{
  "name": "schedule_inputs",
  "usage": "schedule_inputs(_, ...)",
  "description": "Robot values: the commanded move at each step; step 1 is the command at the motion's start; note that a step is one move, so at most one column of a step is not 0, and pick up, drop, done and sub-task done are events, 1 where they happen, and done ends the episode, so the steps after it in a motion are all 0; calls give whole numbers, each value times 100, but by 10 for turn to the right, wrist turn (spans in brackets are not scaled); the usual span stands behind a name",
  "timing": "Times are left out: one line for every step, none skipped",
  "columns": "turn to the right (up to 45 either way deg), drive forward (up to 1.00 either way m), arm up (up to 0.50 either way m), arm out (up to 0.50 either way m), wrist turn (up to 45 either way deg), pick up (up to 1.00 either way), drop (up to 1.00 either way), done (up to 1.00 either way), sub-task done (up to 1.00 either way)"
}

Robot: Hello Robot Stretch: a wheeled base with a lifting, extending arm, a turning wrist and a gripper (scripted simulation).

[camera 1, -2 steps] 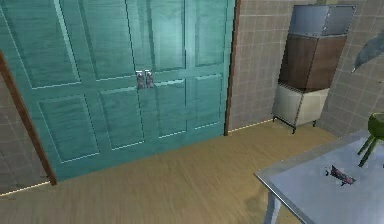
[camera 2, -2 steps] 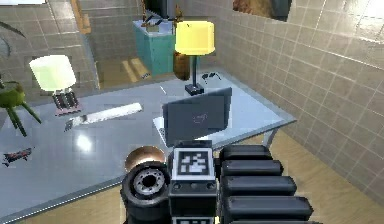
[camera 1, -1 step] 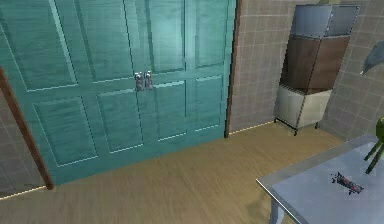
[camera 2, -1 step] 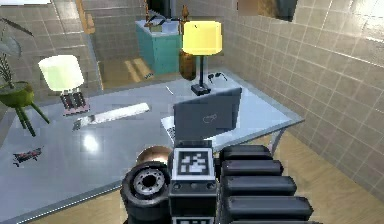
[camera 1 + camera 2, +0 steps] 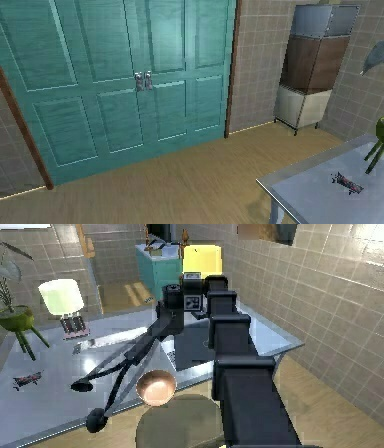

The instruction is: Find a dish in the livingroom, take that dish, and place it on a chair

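One coppery dish (image 5: 155, 386) shows at the far rim of the chair (image 5: 185, 429), the gripper (image 5: 88, 402) just beside it. Whether its jaws hold the dish I cannot tell. Best to centre the dish over the chair seat, then lower it gently.

You are in a home, in a furnished living space. 2 teal panelled doors (image 5: 120, 85) with metal handles (image 5: 143, 81) fill most of one wall, above a wood-plank floor (image 5: 150, 180), and the walls (image 5: 320, 304) are tiled. A storage unit (image 5: 315, 65) of 3 stacked boxes stands in the corner. A shaded lamp (image 5: 61, 296) stands on the grey table (image 5: 265, 336), near a potted plant (image 5: 15, 319). Farther out you see a teal cabinet (image 5: 158, 269) and a yellow lamp (image 5: 200, 262).
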Motion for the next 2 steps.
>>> schedule_inputs(0, 0, 0, 0, 450, 0, 0, 0, 0)
schedule_inputs(0, 0, 0, 0, 450, 0, 0, 0, 0)
